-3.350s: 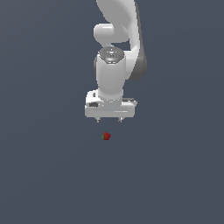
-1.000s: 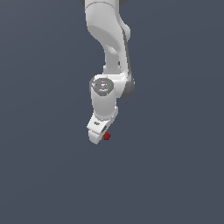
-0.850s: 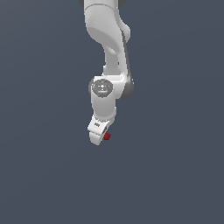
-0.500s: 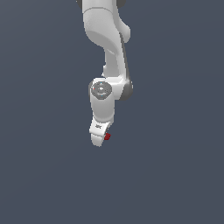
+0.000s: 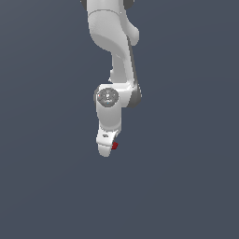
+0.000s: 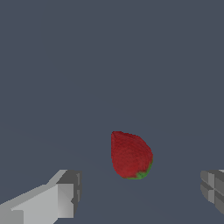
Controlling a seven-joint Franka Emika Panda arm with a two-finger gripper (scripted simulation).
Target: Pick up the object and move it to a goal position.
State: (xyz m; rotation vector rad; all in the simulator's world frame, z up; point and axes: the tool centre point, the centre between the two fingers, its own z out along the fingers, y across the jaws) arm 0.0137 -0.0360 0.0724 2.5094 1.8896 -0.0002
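You get flat, even, dimmish light with no glare. The white arm (image 5: 113,56) shades softly toward its lower side, perhaps lit from above. No cast shadows show beneath the tool. Both renders are sharp, slightly pixelated, undistorted at the edges.

Flat dark grey-blue ground (image 5: 186,186) is seen all round, bare in every direction in the exterior view. One obstacle only is noted: the small dark red, bumpy strawberry-like lump with a green end (image 6: 130,155), seen in the exterior view at the lower tip of the white gripper (image 5: 108,148). In the wrist view the lump sits between the two grey fingertips (image 6: 65,194), with open gaps on both sides and neither touched.
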